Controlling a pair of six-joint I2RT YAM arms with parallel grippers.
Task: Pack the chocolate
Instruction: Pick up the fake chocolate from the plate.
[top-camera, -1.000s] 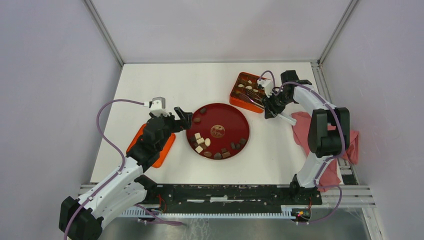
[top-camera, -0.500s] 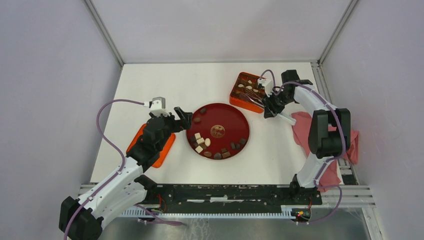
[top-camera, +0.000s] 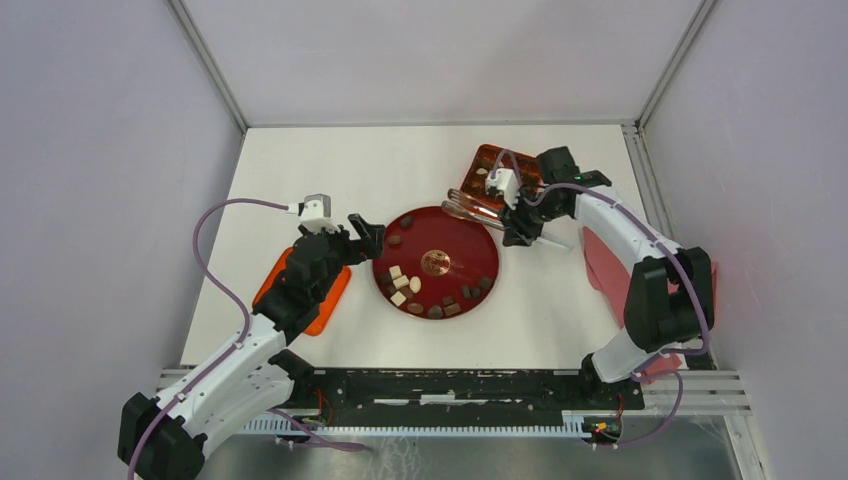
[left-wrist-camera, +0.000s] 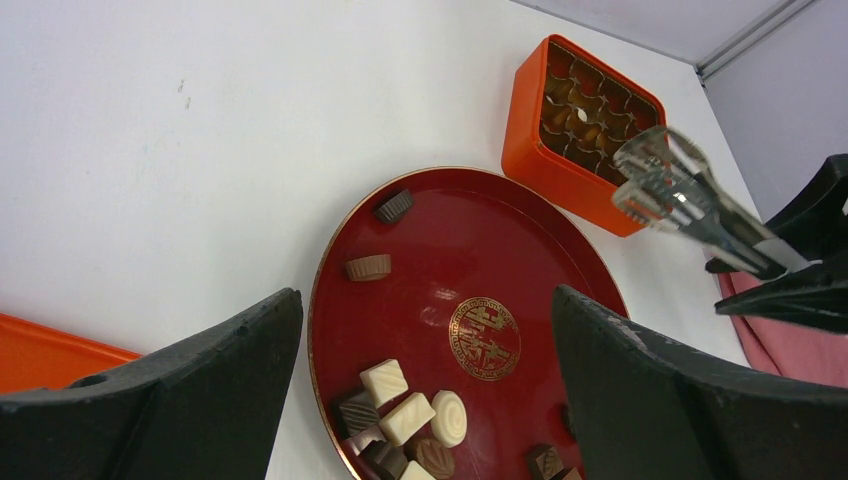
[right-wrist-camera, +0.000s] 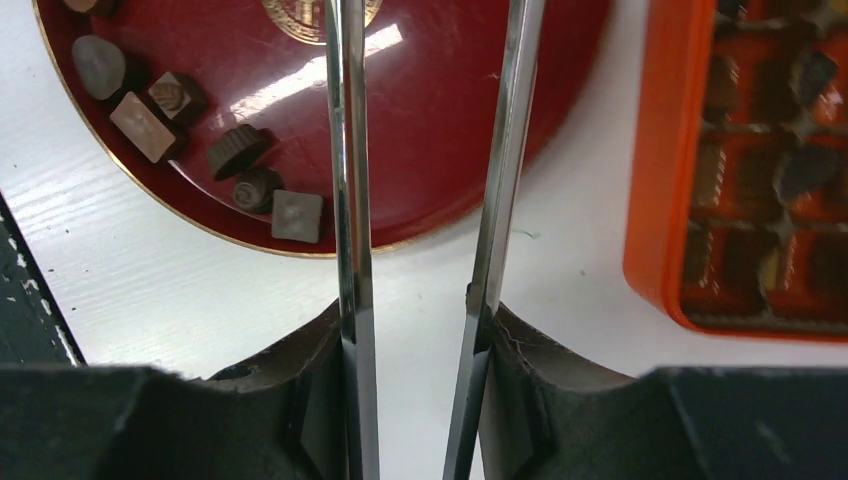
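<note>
Several dark, light brown and cream chocolates (top-camera: 405, 285) lie on the red plate (top-camera: 470, 240), mostly along its near rim. Some more sit in the orange gridded box (top-camera: 483, 163) at the back right. My right gripper (top-camera: 517, 222) is shut on metal tongs (top-camera: 465, 203), whose tips hang over the plate's far right rim. In the right wrist view the tong arms (right-wrist-camera: 350, 150) stand apart with nothing between them, above the plate (right-wrist-camera: 440, 150) and some chocolates (right-wrist-camera: 240, 150). My left gripper (top-camera: 365, 235) is open and empty at the plate's left edge, well above the table.
An orange lid (top-camera: 325, 300) lies under my left arm, left of the plate. A pink cloth (top-camera: 605, 265) lies at the right edge. The box (right-wrist-camera: 760, 170) is just behind the tongs. Frame rails border the table.
My right arm has swung left from over the orange box, carrying the tongs to the plate's far right rim. The left arm has not moved.
</note>
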